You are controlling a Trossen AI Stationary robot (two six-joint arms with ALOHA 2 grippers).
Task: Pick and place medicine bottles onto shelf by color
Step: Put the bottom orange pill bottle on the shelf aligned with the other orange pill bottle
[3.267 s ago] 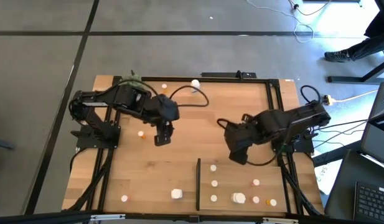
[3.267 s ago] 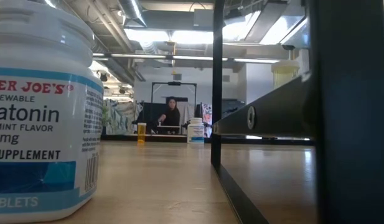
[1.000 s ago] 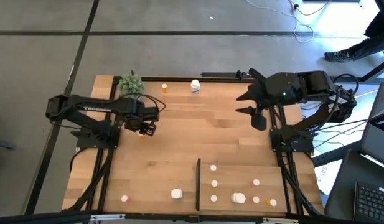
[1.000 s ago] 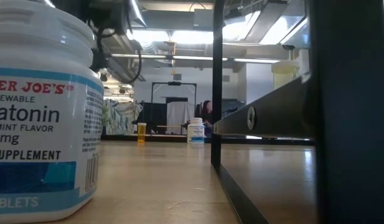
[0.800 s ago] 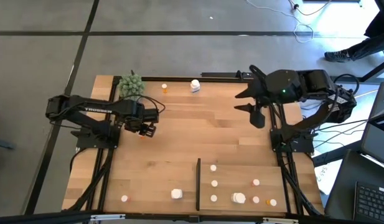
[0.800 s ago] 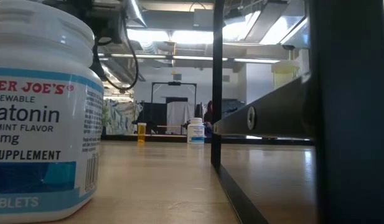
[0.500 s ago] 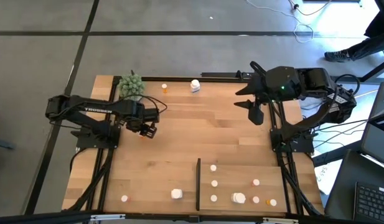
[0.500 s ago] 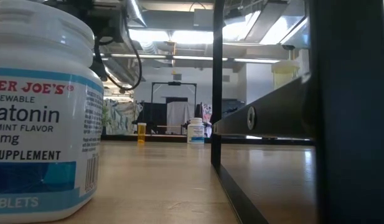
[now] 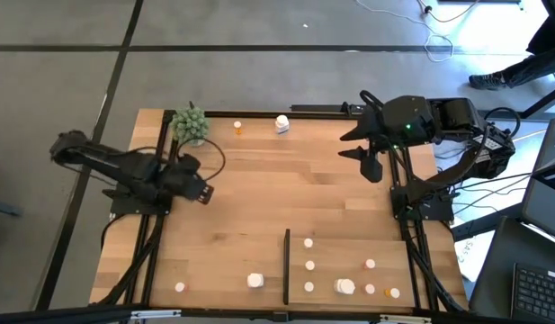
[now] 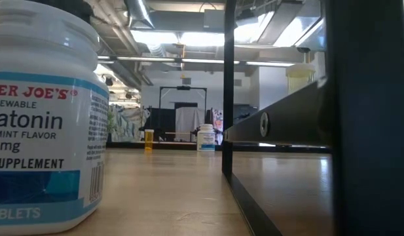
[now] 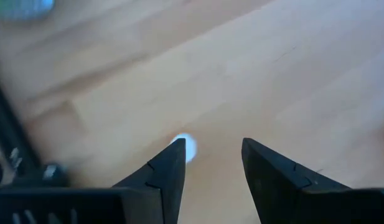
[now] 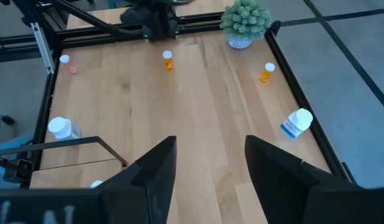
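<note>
My left gripper (image 9: 200,192) is open and low at the table's left side. A small orange bottle with a white cap (image 11: 185,148) stands on the table well below its fingertips. The bottle also shows in the right wrist view (image 12: 168,60). My right gripper (image 9: 363,151) is open and empty, raised over the far right. The shelf (image 9: 349,256), with its black strip (image 9: 286,265), lies at the near right and carries several small bottles (image 9: 308,265). An orange bottle (image 9: 237,127) and a white bottle (image 9: 281,123) stand at the far edge.
A green spiky plant ball (image 9: 192,124) sits at the far left corner. A chunky white bottle (image 9: 255,281) and a small one (image 9: 180,287) stand near the front edge, left of the strip. The big white bottle (image 10: 44,118) fills the low view's left.
My left arm has folded back toward the table's left edge, and its gripper has gone that way a little, coming lower and staying open. My right gripper has risen and moved back toward the far right.
</note>
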